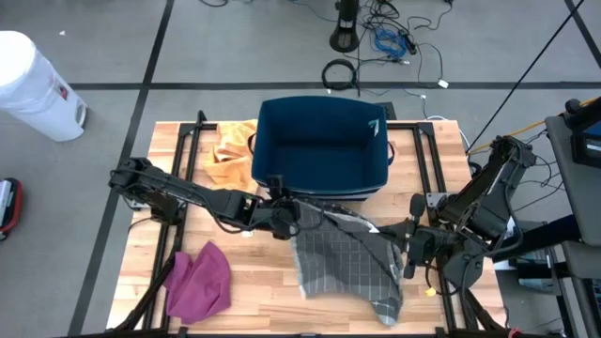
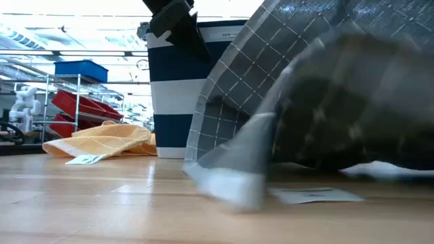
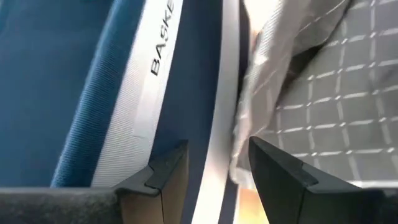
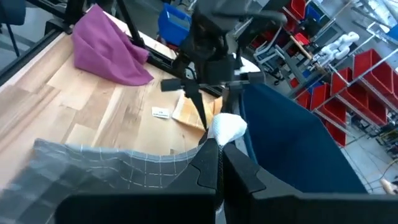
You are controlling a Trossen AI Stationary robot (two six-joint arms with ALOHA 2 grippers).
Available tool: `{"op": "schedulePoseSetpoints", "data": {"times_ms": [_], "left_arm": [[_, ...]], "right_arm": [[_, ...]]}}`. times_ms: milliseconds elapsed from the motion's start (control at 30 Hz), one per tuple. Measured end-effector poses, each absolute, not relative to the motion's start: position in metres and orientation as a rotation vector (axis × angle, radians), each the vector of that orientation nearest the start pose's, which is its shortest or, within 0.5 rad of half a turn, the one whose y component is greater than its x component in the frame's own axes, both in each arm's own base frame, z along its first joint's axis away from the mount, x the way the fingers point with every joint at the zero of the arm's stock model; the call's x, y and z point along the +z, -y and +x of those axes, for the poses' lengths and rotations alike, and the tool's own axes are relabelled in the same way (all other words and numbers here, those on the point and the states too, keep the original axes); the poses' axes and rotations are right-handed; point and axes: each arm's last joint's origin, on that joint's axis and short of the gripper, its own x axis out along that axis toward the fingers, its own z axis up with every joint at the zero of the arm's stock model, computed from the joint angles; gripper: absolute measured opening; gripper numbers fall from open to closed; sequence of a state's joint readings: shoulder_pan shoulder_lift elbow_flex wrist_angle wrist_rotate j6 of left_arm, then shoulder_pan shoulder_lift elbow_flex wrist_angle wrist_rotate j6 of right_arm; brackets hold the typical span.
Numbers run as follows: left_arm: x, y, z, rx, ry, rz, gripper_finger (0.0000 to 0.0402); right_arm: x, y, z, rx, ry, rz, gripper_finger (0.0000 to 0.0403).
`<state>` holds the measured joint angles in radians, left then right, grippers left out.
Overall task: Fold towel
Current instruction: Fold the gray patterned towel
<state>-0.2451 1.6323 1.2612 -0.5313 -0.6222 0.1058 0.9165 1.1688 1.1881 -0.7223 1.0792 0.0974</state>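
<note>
A grey checked towel [image 1: 343, 258] hangs from my right gripper over the wooden table just in front of the blue basket [image 1: 319, 145]. Its right side is raised toward my right gripper [image 1: 410, 252], which is shut on it. The towel's lower edge [image 2: 230, 183] rests on the tabletop. My left gripper [image 1: 285, 221] stands open at the towel's far left corner, close against the basket's front wall. In the left wrist view its fingers [image 3: 168, 177] frame the basket's white band, and the towel's edge [image 3: 249, 143] runs beside one of them. My right gripper pinches the towel's right-hand edge [image 4: 202, 152] between its two shut fingers, coming in nearly level from the table's right side. The cloth falls away slack from the fingers down to the table. One layer or several, I cannot tell. My left gripper: whether it touches the towel's edge cannot be told.
The blue basket with a white band stands at the table's far middle. A yellow cloth [image 1: 230, 150] lies to its left and a purple cloth [image 1: 200, 280] at the near left. A small white tag [image 4: 161, 112] lies on the wood. A white bin [image 1: 33, 84] stands off the table.
</note>
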Motion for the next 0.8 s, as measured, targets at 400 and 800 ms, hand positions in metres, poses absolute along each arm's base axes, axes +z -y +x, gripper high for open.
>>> {"op": "schedulePoseSetpoints", "data": {"times_ms": [400,800], "left_arm": [[0.252,0.111,0.332,-0.359,-0.876,0.254,0.0174],[0.195,0.145,0.309,-0.505,-0.817,0.265,0.0174]], "right_arm": [[0.342,-0.152,0.145,-0.103,-0.568,-0.278,0.0],[0.331,-0.163,0.152,-0.083,-0.625,-0.267,0.0]]}}
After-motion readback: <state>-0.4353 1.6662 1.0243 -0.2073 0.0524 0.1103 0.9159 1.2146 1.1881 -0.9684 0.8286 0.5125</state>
